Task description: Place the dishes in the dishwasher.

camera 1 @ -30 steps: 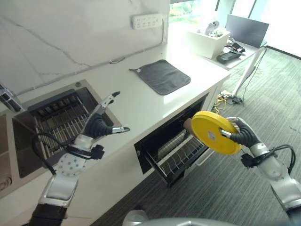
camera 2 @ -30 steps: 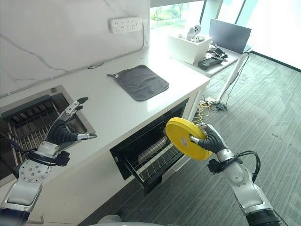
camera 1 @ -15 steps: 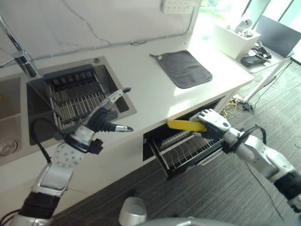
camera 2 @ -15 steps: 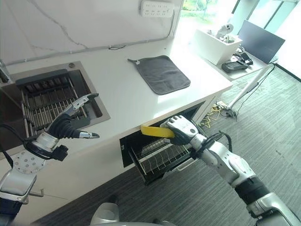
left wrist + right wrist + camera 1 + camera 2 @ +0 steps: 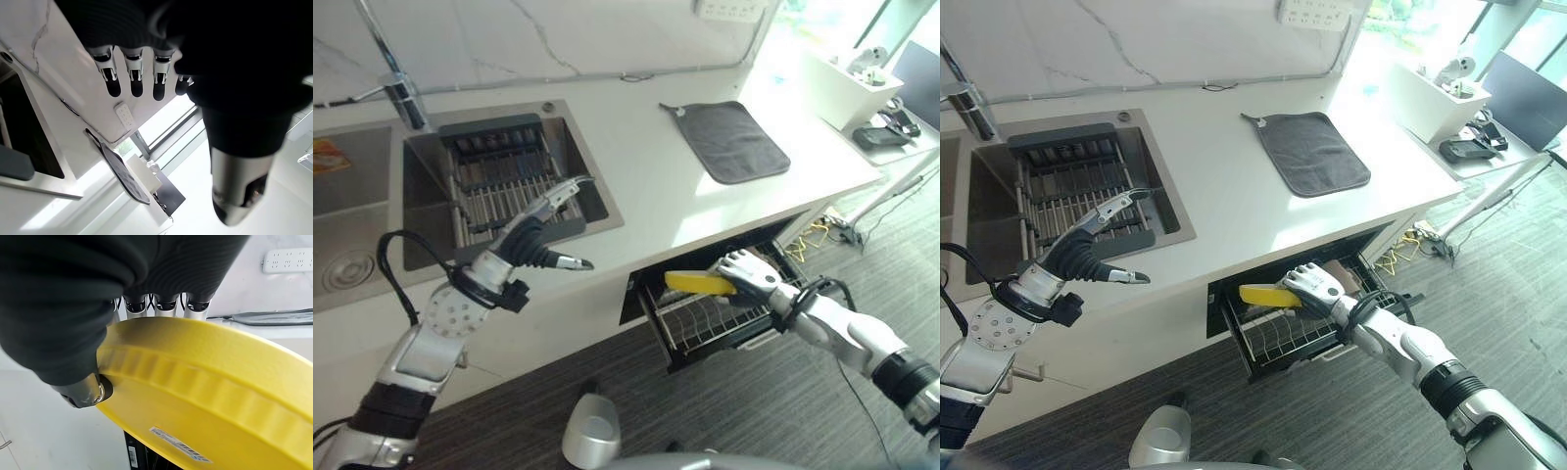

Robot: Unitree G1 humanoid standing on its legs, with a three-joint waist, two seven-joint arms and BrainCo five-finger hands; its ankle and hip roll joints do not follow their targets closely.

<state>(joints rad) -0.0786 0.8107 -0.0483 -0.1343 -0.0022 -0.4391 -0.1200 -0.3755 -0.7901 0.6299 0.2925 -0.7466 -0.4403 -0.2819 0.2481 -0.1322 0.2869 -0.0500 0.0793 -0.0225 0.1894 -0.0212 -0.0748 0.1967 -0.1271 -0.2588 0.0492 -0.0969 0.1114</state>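
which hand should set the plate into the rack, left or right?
Right. The right hand already grips the yellow plate directly over the pulled-out dishwasher rack. The left hand hangs open and empty by the sink, away from the rack.

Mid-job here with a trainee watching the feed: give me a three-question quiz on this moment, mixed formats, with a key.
1. True or false: the right hand is shut on the yellow plate.
2. Multiple choice. The plate is now: A) on the counter, B) in the sink, C) over the pulled-out dishwasher rack, D) on the grey cloth.
3. Fill the gap: the left hand hovers with straight fingers, holding ____.

Key
1. True: thumb and fingers pinch the plate's rim.
2. C: held on edge above the rack's wires, at the drawer's mouth.
3. Nothing.
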